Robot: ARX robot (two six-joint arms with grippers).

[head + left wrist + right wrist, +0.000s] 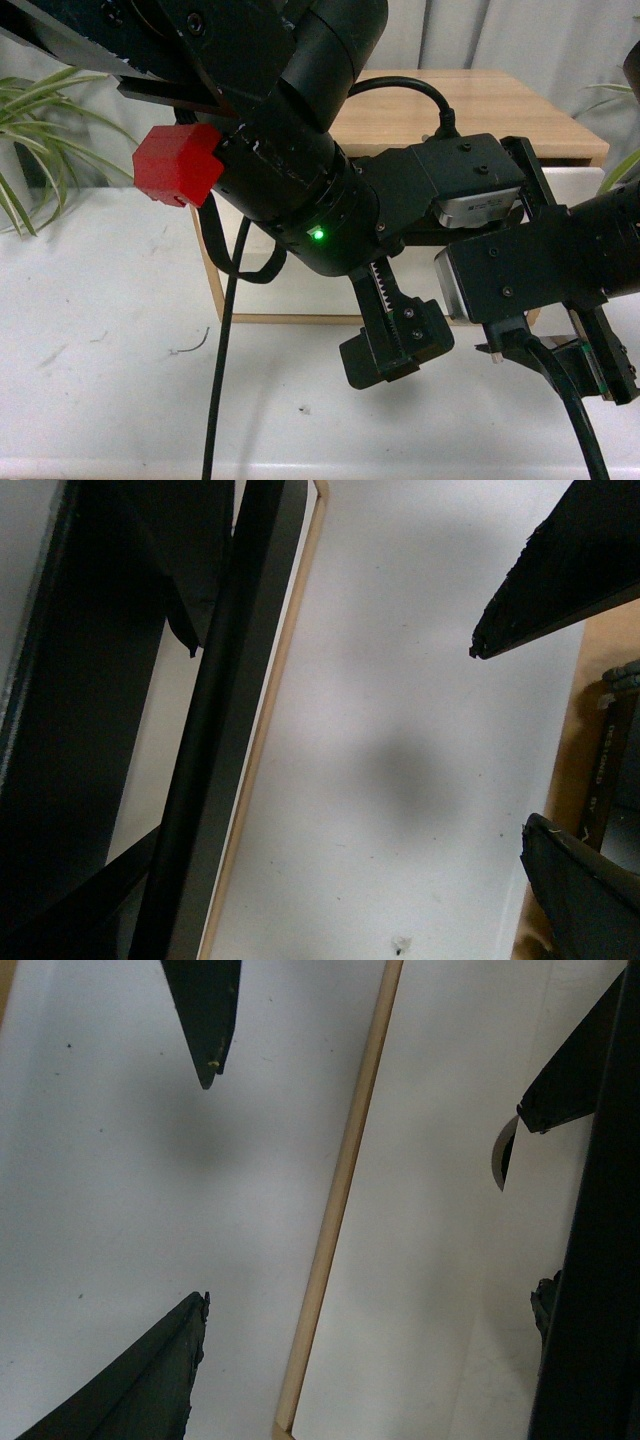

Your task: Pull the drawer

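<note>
Both arms crowd the front view, with my left gripper (395, 345) and right gripper (560, 365) held low in front of the wooden cabinet (480, 110). The arms hide most of the drawer there. In the left wrist view the long black bar handle (225, 730) runs beside a light wood strip (265, 730) and a white panel (400, 730). My left gripper (330, 850) is open, with both fingers (575, 885) showing. In the right wrist view the drawer's white front (450, 1260) lies between a wood strip (335, 1210) and the handle (600, 1260). My right gripper (370, 1305) is open over it, holding nothing.
The cabinet stands on a white table (100, 350). A green plant (30, 150) is at the far left and more leaves (620, 170) at the right edge. A red block (180, 165) sits on the left arm, and a black cable (225, 350) hangs down from it.
</note>
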